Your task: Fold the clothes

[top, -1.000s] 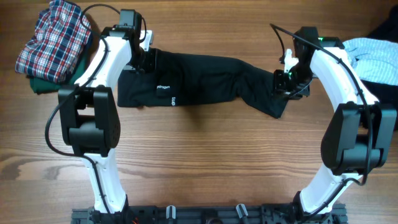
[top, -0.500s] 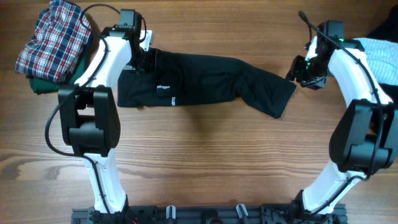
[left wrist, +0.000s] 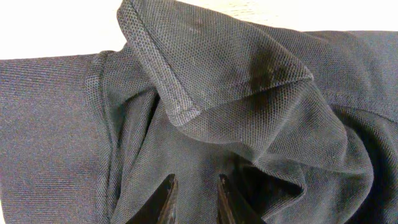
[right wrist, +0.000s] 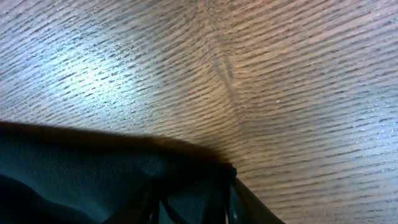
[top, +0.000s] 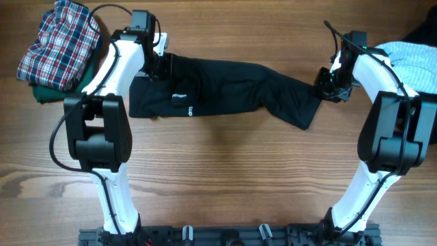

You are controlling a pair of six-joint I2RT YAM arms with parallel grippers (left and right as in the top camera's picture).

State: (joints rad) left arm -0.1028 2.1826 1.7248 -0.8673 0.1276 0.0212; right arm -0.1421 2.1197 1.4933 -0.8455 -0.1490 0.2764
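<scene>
The large black T-shirt [top: 225,89] lies stretched in a long band across the middle of the table, with small white lettering [top: 181,98] near its left end. My left gripper [top: 161,65] sits on its upper left edge. In the left wrist view [left wrist: 196,198] the fingers stand close together with a fold of the black knit [left wrist: 217,81] between them. My right gripper [top: 327,85] is at the shirt's right end. In the right wrist view [right wrist: 194,202] its dark fingers are closing on the black fabric's edge [right wrist: 74,174], low over the wood.
A red-white-blue plaid garment [top: 58,41] lies bundled on a green one [top: 42,93] at the back left. A pale blue garment [top: 410,58] lies on another black one [top: 420,92] at the back right, close behind my right arm.
My right gripper moved right from on top of the shirt's right end, leaving that end on the table, then came back slightly left and down. The left arm has not moved.
</scene>
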